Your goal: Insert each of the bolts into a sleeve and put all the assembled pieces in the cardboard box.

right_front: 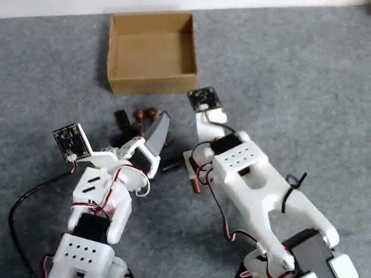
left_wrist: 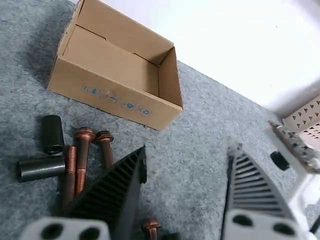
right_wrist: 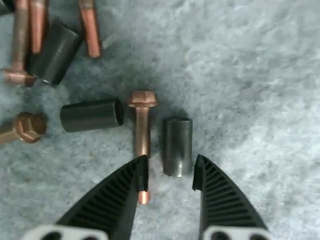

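Observation:
The cardboard box (right_front: 152, 51) stands empty at the back, also in the left wrist view (left_wrist: 120, 75). My right gripper (right_wrist: 170, 167) is open low over the carpet, its fingers either side of one end of a dark sleeve (right_wrist: 177, 145). A copper bolt (right_wrist: 141, 125) lies parallel beside that sleeve, its threaded tip under one finger (right_wrist: 120, 200). A second sleeve (right_wrist: 91, 115) lies crosswise by the bolt's head. My left gripper (left_wrist: 189, 152) hangs open and holds nothing, above two more sleeves (left_wrist: 51, 134) and several bolts (left_wrist: 82, 150).
More bolts (right_wrist: 22, 40) and another sleeve (right_wrist: 54, 50) lie a little farther from the right gripper. Grey carpet (right_front: 310, 82) stretches free to the right of the box. Both arms (right_front: 253, 172) sit close together at the middle.

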Controlling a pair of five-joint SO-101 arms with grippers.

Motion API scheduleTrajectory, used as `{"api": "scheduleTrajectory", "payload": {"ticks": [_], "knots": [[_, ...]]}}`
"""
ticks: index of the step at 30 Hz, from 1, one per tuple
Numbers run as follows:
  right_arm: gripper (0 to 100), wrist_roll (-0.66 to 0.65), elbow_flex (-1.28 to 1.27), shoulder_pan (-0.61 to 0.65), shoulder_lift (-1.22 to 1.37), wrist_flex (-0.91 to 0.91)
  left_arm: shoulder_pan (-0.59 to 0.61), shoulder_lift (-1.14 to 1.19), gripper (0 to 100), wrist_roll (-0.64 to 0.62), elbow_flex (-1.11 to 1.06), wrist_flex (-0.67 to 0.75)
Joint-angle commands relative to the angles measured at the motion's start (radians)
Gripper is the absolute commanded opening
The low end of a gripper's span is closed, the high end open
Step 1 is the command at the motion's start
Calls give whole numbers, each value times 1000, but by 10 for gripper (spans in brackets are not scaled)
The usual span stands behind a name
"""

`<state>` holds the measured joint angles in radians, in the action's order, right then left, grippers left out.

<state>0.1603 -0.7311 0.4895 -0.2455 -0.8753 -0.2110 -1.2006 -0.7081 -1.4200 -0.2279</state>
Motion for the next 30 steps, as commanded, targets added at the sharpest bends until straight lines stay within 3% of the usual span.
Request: {"api": "scheduleTrajectory", "payload": {"ticks": [1, 30], "knots": [[142, 9, 47, 12, 25, 16, 12, -15, 248, -2, 31, 26], [142, 5, 51, 5, 134, 96, 10, -15, 248, 0, 27, 26]]}}
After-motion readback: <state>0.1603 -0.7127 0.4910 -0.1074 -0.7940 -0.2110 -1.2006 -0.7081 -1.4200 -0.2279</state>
